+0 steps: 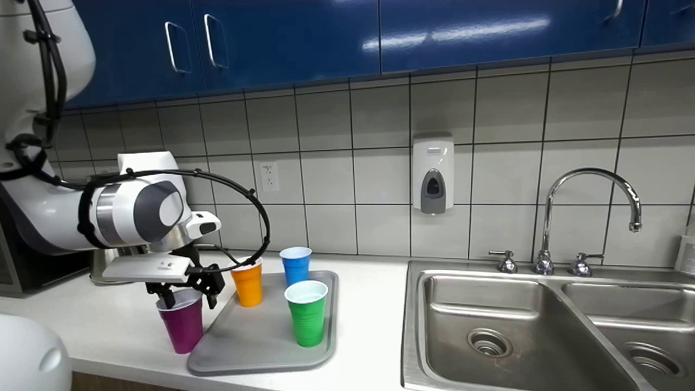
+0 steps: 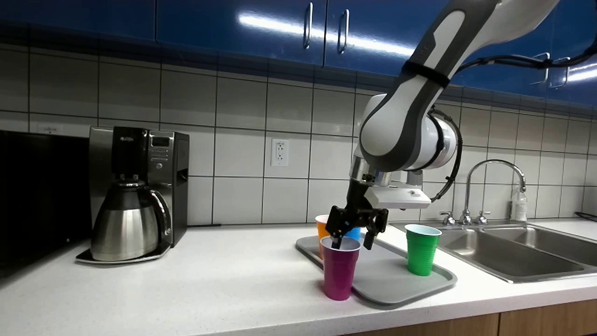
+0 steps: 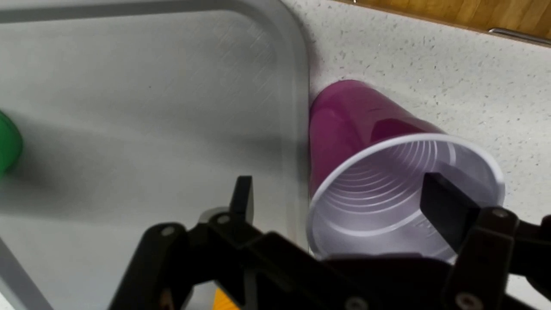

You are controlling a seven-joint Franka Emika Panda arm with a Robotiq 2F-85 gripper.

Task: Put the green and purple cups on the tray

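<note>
The purple cup (image 1: 183, 330) stands upright on the counter, close beside the grey tray's edge; it also shows in an exterior view (image 2: 339, 275) and the wrist view (image 3: 344, 116). The green cup (image 1: 308, 324) stands upright on the tray (image 1: 255, 350); it also shows in an exterior view (image 2: 421, 252) and at the wrist view's left edge (image 3: 7, 144). My gripper (image 3: 338, 183) is open over the purple cup. One finger reaches inside the cup's mouth; the other is outside, on the tray side, apart from the wall. The gripper also shows in both exterior views (image 1: 190, 304) (image 2: 352, 243).
An orange cup (image 1: 248, 286) and a blue cup (image 1: 296, 267) stand on the tray's back part. A steel sink (image 1: 415, 326) lies beyond the tray, with a faucet (image 1: 548, 217). A coffee maker (image 2: 128, 214) stands on the counter at the opposite end.
</note>
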